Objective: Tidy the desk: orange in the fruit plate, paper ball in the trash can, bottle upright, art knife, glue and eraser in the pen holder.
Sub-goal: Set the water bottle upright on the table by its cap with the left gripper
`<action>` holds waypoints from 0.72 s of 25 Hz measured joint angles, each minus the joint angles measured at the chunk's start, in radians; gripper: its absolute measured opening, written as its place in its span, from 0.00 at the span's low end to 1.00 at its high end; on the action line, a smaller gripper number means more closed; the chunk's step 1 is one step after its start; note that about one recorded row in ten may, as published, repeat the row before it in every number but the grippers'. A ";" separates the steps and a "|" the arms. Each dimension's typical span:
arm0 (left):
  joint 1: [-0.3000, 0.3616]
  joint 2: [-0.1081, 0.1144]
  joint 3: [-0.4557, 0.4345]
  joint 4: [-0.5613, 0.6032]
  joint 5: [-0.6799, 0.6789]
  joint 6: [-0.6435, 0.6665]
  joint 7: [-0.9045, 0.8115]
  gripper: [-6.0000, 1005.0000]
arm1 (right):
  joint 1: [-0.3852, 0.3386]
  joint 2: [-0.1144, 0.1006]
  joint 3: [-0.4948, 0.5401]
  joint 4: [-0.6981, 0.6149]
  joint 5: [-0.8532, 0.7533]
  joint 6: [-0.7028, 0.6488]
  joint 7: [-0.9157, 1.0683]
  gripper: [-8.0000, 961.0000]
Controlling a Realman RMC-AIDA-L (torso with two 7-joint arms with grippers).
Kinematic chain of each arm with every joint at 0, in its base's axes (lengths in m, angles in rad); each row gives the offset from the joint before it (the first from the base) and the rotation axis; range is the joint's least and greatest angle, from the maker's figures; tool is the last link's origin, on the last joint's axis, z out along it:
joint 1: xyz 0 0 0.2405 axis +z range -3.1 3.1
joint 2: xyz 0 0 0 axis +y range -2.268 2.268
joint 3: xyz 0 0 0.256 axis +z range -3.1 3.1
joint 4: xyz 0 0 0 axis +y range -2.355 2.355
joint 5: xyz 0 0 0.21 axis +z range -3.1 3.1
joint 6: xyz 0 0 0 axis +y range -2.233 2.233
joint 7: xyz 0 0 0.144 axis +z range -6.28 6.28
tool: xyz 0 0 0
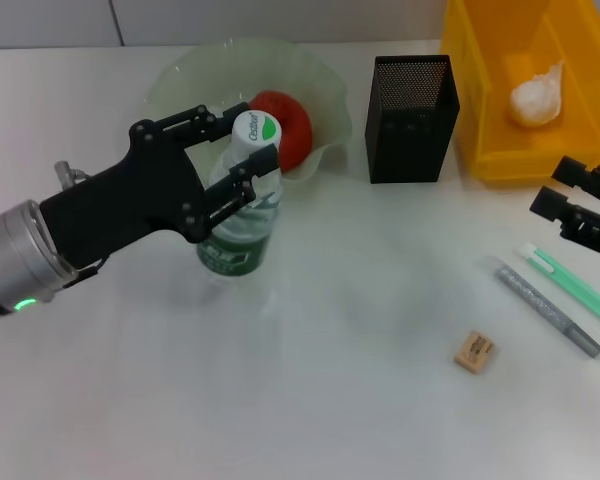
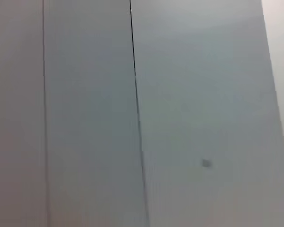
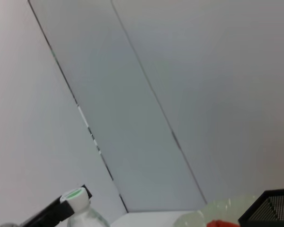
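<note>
The bottle (image 1: 242, 215) is held tilted in front of the fruit plate (image 1: 180, 75), its cap (image 3: 75, 195) also showing in the right wrist view. My left gripper (image 1: 248, 140) is shut on its neck just under the cap. The orange (image 1: 288, 125) lies in the fruit plate. The paper ball (image 1: 536, 95) rests inside the yellow trash can (image 1: 480, 110). Between plate and can stands the pen holder (image 1: 412, 118). The eraser (image 1: 474, 352) lies at the front right. My right gripper (image 1: 552, 190) hovers open at the right edge, holding nothing.
A grey stick (image 1: 548, 308) and a green-and-white stick (image 1: 572, 287) lie side by side below the right gripper; I cannot tell which is the art knife and which the glue. The left wrist view shows only wall panels.
</note>
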 joint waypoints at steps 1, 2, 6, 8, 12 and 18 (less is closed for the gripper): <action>0.000 0.000 0.000 0.000 0.000 0.000 0.000 0.44 | 0.000 0.000 0.000 0.000 0.000 0.000 0.000 0.88; 0.000 0.000 0.000 0.000 0.000 0.000 0.000 0.44 | 0.001 0.000 0.001 0.002 0.000 0.000 0.000 0.88; -0.007 -0.001 -0.001 -0.079 -0.066 -0.018 0.140 0.44 | 0.010 0.003 0.002 0.009 0.000 0.005 -0.003 0.88; -0.008 -0.002 -0.001 -0.094 -0.076 -0.027 0.176 0.43 | 0.015 0.003 0.002 0.015 0.000 0.007 -0.005 0.88; -0.033 -0.003 -0.001 -0.165 -0.103 -0.039 0.269 0.45 | 0.027 0.005 0.002 0.020 0.000 0.007 -0.007 0.88; -0.068 -0.003 -0.002 -0.224 -0.119 -0.065 0.321 0.48 | 0.045 0.020 0.002 0.021 0.000 0.007 -0.014 0.88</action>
